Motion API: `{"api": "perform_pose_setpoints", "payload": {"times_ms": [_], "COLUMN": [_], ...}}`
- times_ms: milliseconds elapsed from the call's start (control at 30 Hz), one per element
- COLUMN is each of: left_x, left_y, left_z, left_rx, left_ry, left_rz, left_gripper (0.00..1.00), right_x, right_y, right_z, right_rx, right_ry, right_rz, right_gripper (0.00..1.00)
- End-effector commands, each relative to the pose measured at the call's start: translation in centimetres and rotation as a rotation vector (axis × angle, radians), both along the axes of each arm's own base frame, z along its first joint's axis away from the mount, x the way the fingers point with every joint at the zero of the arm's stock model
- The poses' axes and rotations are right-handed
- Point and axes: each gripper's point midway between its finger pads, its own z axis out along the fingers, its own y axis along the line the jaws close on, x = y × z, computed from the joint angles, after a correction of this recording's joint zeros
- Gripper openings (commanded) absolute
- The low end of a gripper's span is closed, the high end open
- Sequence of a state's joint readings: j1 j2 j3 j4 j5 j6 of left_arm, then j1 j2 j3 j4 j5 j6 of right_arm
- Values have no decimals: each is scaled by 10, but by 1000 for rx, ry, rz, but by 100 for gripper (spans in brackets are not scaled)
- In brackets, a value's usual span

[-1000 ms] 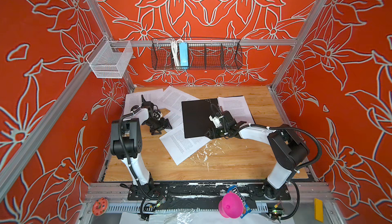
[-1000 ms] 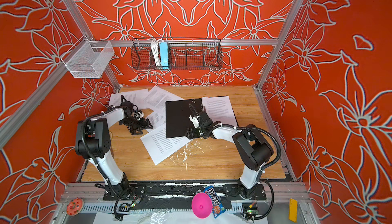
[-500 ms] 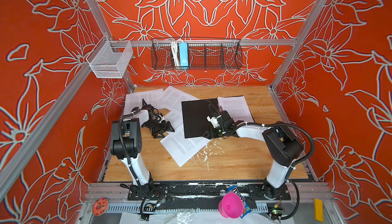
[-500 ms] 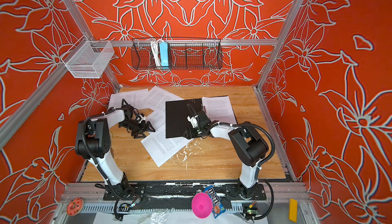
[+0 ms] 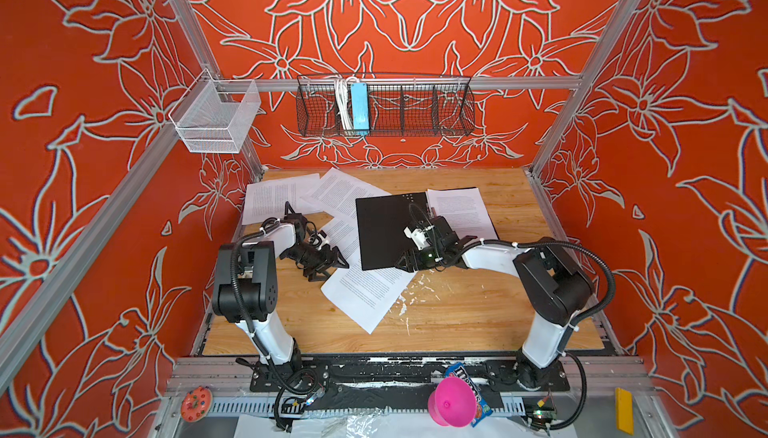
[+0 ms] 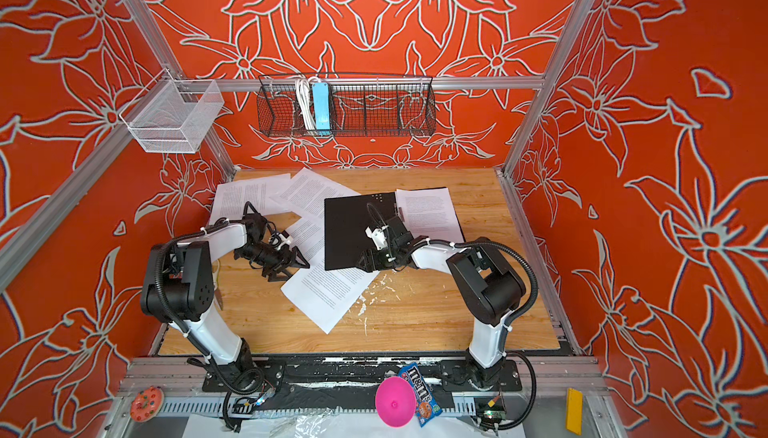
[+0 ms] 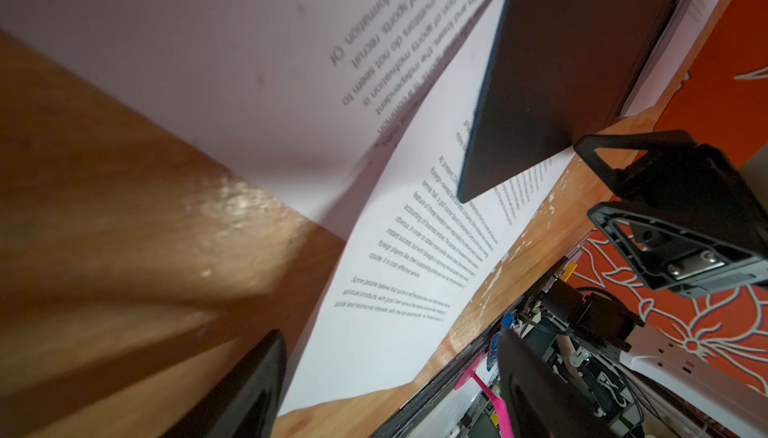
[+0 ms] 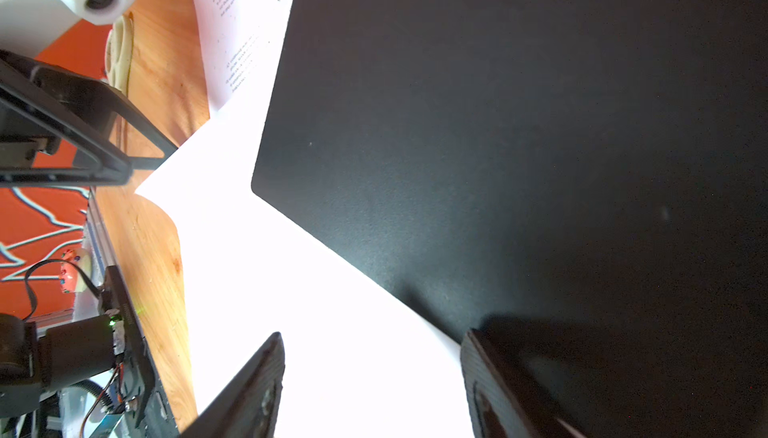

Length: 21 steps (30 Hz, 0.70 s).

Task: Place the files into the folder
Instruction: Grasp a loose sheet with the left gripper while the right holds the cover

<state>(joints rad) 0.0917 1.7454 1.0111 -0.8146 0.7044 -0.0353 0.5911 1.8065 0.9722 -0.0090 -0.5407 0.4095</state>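
Note:
The folder (image 5: 384,228) lies open at mid-table, black inside up, with one printed sheet (image 5: 459,211) on its right half. More files lie loose: two at the back left (image 5: 274,197), one by the folder's left edge (image 5: 343,232), and one (image 5: 365,290) poking out from under the folder's front corner. My left gripper (image 5: 330,270) is open, low over that front sheet's left edge; the sheet (image 7: 395,290) shows between its fingers. My right gripper (image 5: 402,263) is open at the folder's front edge, one finger (image 8: 498,386) over the black flap (image 8: 498,124), the other over the white sheet (image 8: 291,290).
A black wire basket (image 5: 415,133) on the back wall holds a light-blue power strip (image 5: 359,110). A white mesh basket (image 5: 216,120) hangs at the left rail. White flecks (image 5: 411,290) dot the wood. A pink funnel (image 5: 451,402) and a candy bag sit beyond the table's front.
My left gripper has moved toward the table's front, to the front sheet's edge, its jaws narrowing a little. My right gripper slid slightly left along the folder's front edge.

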Motion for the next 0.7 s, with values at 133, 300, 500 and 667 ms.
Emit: {"api": "perform_pose_setpoints", "payload": {"times_ms": [133,300,500,667], "left_x": [-7,-4,-1,-2], "left_y": [-6,-5,-10,-16], "left_z": [-1,2,3,4], "left_rx": [28,38,29,16], "left_ry": [17,-3,-19,-17], "left_rz": [-39,-28,-20,-27], "left_gripper": [68,54,34,16], "right_x": [0,-1,-1,-1], "right_y": [8,9,9,10], "right_z": [5,5,7,9], "right_rx": [47,56,64,79], "right_ry": [13,19,16,16], "right_rz": [8,13,13,16], "right_gripper": [68,69,69,70]}}
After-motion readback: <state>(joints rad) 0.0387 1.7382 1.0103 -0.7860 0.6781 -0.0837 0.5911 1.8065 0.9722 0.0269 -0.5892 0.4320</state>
